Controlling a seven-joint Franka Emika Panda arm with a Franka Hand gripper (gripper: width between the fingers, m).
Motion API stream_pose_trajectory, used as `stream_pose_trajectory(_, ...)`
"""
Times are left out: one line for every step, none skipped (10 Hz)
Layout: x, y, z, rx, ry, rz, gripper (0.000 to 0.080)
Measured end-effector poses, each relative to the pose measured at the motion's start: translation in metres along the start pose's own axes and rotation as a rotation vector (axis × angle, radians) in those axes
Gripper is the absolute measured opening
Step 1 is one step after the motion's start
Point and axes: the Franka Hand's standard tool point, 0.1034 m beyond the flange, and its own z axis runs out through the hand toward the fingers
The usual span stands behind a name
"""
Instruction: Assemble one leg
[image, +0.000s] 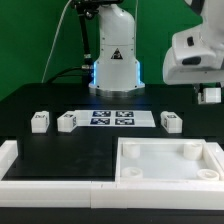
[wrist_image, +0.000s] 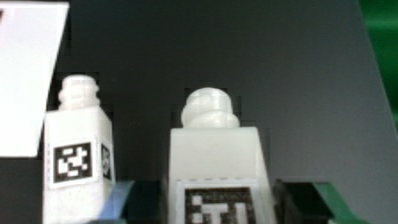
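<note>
Wrist view: clamped in gripper (wrist_image: 217, 203) jaws, small white stubby plastic leg (wrist_image: 217, 150); not yet seated in large white square socketed panel (image: 165, 162), so insertion all to do.

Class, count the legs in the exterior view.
4 legs: two at the exterior view's left of the marker board, one at its right, one in the gripper; more may hide behind the end effector.

A leg (image: 67, 122) lies beside the marker board (image: 110, 118) on the exterior view's left; panel (image: 160, 160) in front.
</note>
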Motion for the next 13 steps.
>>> stream_pose_trajectory(0.007, 0.007, -0.006, 0.012, 0.094, -0.011, 0.0290)
stream_pose_trajectory(0.005, 0.011, -0.017, 0.016, 0.146, -0.008, 0.0290)
stream_pose_trajectory(0.008, 0.014, -0.033, 0.023, 0.230, -0.025, 0.0290)
stream_pose_trajectory(0.011, 0.015, -0.045, 0.027, 0.275, -0.045, 0.0290)
stream_pose_trajectory(0.018, 0.013, -0.058, 0.035, 0.363, -0.047, 0.0290)
stream_pose_trajectory(0.020, 0.010, -0.067, 0.038, 0.443, -0.055, 0.0290)
stream_pose_trajectory(0.023, 0.010, -0.067, 0.041, 0.559, -0.061, 0.0290)
stream_pose_trajectory(0.021, 0.011, -0.063, 0.038, 0.611, -0.066, 0.0290)
stream_pose_trajectory(0.024, 0.010, -0.068, 0.045, 0.714, -0.074, 0.0290)
stream_pose_trajectory(0.022, 0.015, -0.068, 0.026, 0.720, -0.094, 0.0290)
stream_pose_trajectory(0.029, 0.023, -0.075, 0.008, 0.728, -0.142, 0.0290)
stream_pose_trajectory(0.040, 0.034, -0.084, 0.000, 0.738, -0.165, 0.0290)
stream_pose_trajectory(0.053, 0.043, -0.095, -0.006, 0.751, -0.184, 0.0290)
